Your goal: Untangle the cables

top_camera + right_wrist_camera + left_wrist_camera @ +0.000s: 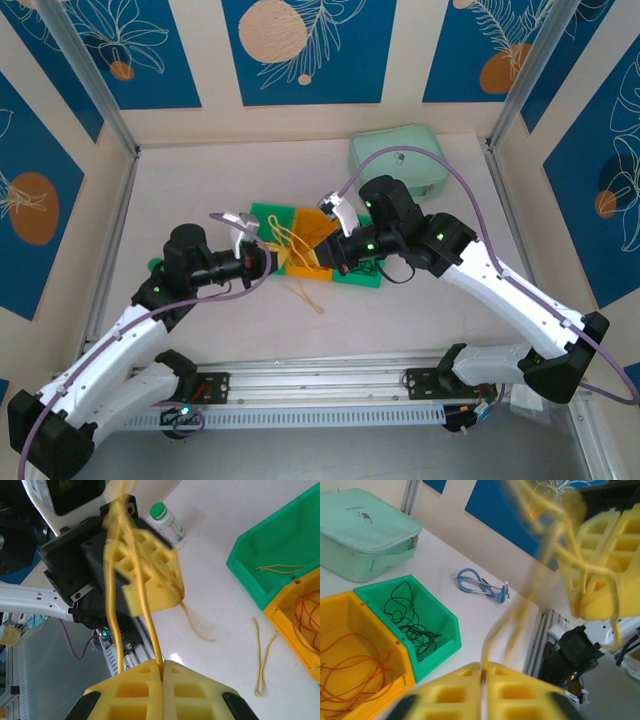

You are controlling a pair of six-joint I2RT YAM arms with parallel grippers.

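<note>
- The left jaws are clenched, their yellow pads [450, 692] pressed flat together on one of the pale yellow strands [489, 642], which rises out of the seam between them.
- The right jaws are likewise pinched tight — pads [135, 687] closed on a strand of the same pale yellow bundle, which climbs away from the seam.
- The two sets of jaws face each other above the table [200, 180], near one another, with the yellow strands stretched between them and looped around both sets of pads.
- Seen from the top camera, this bundle hangs over the row of bins in the middle of the table.
- Just beside the left jaws stands an orange bin [340, 599] holding loose orange cables [350, 665].
- Touching its side is a green bin [440, 645] with a tangle of black cables [410, 625] on its floor.
- In the right wrist view another green bin [250, 585] holds a single pale yellow piece [277, 569].
- A loose yellow strand [262, 665] lies folded on the bare table near the bins.
- Further out — a mint-green case [365, 525] at the back of the table, a blue coiled item [480, 586] lying near it, and a white bottle [167, 522] with a green cap upright behind the left arm.
</note>
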